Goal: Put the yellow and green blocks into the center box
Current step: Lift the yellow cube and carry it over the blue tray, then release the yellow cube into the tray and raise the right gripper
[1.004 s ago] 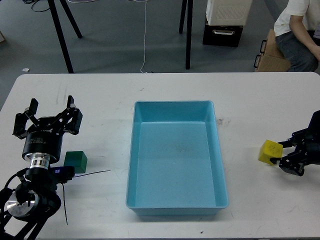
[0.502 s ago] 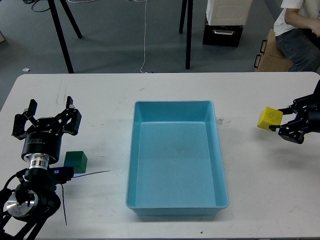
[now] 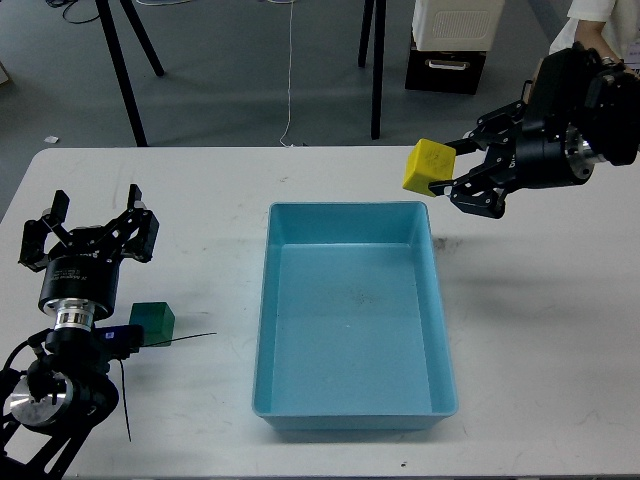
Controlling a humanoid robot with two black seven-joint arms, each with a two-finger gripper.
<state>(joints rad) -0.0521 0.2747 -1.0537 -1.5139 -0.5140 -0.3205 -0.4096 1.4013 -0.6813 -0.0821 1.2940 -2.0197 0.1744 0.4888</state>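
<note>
My right gripper [image 3: 452,168] is shut on the yellow block [image 3: 428,166] and holds it in the air, just above the far right corner of the blue center box [image 3: 349,409]. The box is empty. The green block [image 3: 153,322] sits on the white table at the left, beside my left arm. My left gripper [image 3: 87,228] is open and empty, a little beyond the green block and apart from it.
A thin black cable [image 3: 170,348] runs from my left arm past the green block. Black stand legs [image 3: 125,75], a white unit [image 3: 457,25] and a cardboard box [image 3: 545,112] are on the floor beyond the table's far edge.
My right gripper lifted the yellow block off the table at the right and carried it up and left, to above the box's far right corner. The left arm shifted slightly.
</note>
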